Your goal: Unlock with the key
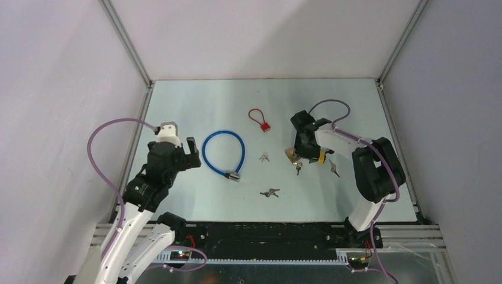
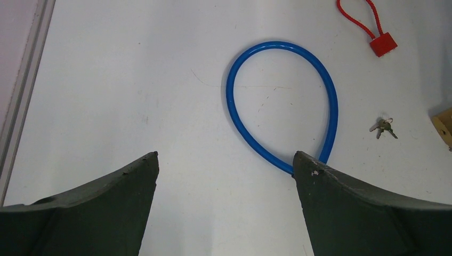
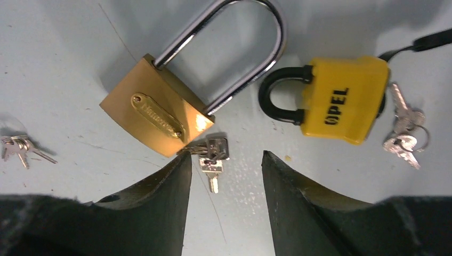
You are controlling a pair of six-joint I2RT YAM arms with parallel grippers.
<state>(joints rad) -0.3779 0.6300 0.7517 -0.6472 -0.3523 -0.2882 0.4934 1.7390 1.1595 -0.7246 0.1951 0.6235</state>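
The right gripper (image 3: 224, 156) is hovering, fingers parted, over a small key bunch (image 3: 212, 157) lying at the lower corner of the brass padlock (image 3: 154, 117) (a yellow padlock (image 3: 341, 98) is sitting just beside). The left gripper (image 2: 225, 160) is gaping wide near the blue cable lock (image 2: 282, 101).

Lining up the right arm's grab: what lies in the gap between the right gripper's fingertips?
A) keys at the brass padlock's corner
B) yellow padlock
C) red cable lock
A: the right wrist view shows the keys between the tips of the open right gripper, by the brass padlock; the yellow padlock lies aside.
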